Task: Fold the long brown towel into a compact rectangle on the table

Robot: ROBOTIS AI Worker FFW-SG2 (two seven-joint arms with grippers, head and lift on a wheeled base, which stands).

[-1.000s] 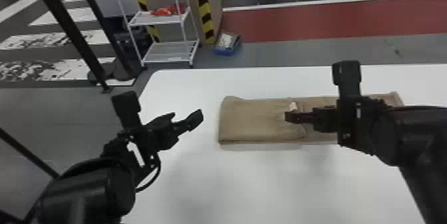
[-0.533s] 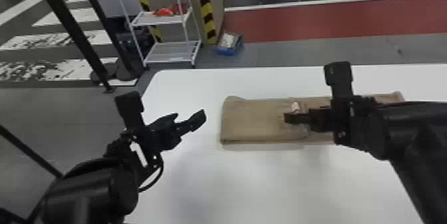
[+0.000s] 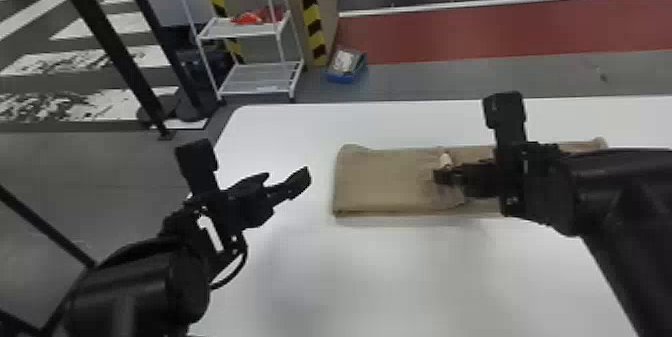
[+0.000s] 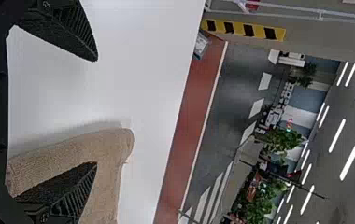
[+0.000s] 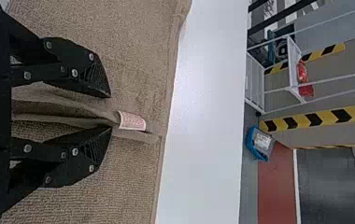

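Note:
The brown towel [image 3: 390, 181] lies folded as a long flat strip on the white table [image 3: 400, 281]. Over its middle is my right gripper [image 3: 442, 176], beside a small white tag. In the right wrist view, the fingers of my right gripper [image 5: 108, 112] stand apart on either side of a raised towel edge [image 5: 63, 112] bearing the tag [image 5: 132, 121]. Left of the towel, above the table, my left gripper [image 3: 287, 183] is open and empty. In the left wrist view, one finger of my left gripper [image 4: 96, 112] overlaps the towel's end [image 4: 105, 144].
Beyond the table's far left corner stands a white wire shelf [image 3: 260, 78] holding a red item. A blue bin [image 3: 346, 66] sits on the floor beside it. Black posts [image 3: 120, 56] rise at the left of the table.
My right wrist has shifted slightly left while its fingertips have stayed near the tag. The head view has shifted a little; my left gripper and the towel look otherwise unchanged.

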